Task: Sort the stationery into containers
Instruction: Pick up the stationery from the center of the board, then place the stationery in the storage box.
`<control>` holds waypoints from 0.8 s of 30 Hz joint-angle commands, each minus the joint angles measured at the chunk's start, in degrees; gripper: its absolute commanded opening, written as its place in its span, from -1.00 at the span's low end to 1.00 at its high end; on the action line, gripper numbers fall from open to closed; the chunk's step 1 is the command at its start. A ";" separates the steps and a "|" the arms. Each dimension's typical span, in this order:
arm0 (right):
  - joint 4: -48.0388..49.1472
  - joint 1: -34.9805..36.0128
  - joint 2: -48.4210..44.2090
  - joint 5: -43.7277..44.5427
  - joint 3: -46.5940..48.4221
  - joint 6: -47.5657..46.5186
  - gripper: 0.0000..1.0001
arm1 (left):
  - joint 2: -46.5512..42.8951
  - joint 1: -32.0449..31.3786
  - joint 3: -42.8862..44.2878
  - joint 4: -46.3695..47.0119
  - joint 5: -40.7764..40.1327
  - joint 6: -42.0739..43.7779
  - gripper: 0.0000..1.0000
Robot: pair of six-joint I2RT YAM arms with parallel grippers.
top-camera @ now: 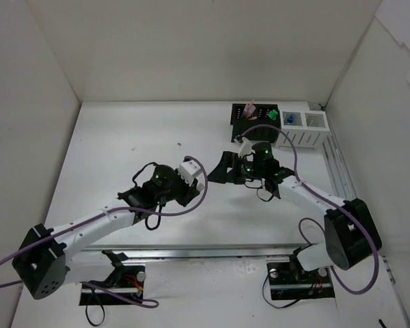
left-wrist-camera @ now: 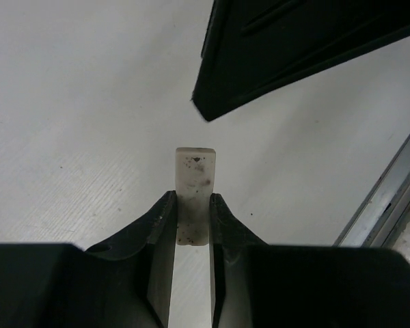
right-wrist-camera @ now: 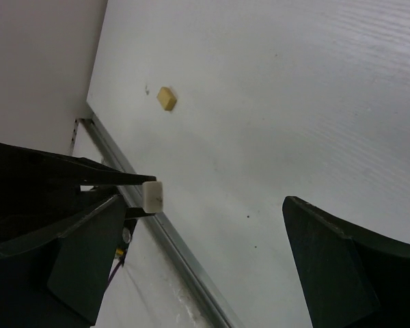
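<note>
Near table [top-camera: 123, 137] centre, white eraser [left-wrist-camera: 196, 171] pinched btwn left claw [left-wrist-camera: 193, 199] tips, sticking out fwd; right claw [right-wrist-camera: 201, 205] wide.

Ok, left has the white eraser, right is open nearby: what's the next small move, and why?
Probably shift the right gripper sideways until the white eraser sits between its open fingers. The left gripper pinches it, off-centre beside one right finger.

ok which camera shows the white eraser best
The left wrist view: the white eraser sits at the centre, pinched between the fingers of the left gripper, with its speckled face clear. The right wrist view shows it small and end-on. In the top view it is a small white piece at the left gripper's tips.
</note>
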 commanded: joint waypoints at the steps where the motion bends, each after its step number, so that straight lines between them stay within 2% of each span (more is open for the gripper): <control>1: 9.75 2.12 1.92 -7.54 3.17 3.59 0.94 | 1.03 -1.47 3.27 1.87 -0.34 4.05 -1.00; 4: 10.54 3.52 3.24 -6.49 3.61 4.21 0.90 | 2.26 -2.00 4.50 1.16 -0.97 4.22 -1.00; 6: 10.54 4.14 3.86 -6.22 3.96 4.47 0.78 | 2.87 -2.00 5.12 1.25 -1.23 4.05 -1.00; 13: 10.63 5.20 6.93 -6.66 4.40 5.97 0.14 | 2.79 -2.53 6.26 1.78 -3.60 3.43 -1.00; 19: 10.81 5.99 7.29 -6.66 4.22 6.85 -0.23 | 2.87 -2.53 6.35 2.39 -4.92 2.91 -1.00; 20: 10.81 6.16 7.20 -6.66 4.22 6.93 -0.40 | 2.96 -2.53 6.43 2.48 -5.10 2.90 -1.00; 22: 10.81 6.34 7.11 -6.75 4.40 7.02 -0.60 | 3.31 -2.53 6.70 2.74 -5.89 2.47 -1.00; 23: 10.81 6.34 7.03 -6.92 4.57 6.93 -0.90 | 3.49 -2.53 6.79 3.01 -6.15 2.20 -1.00; 24: 10.89 6.52 7.02 -6.92 4.66 6.93 -1.00 | 3.58 -2.53 6.79 3.10 -6.76 1.94 -1.00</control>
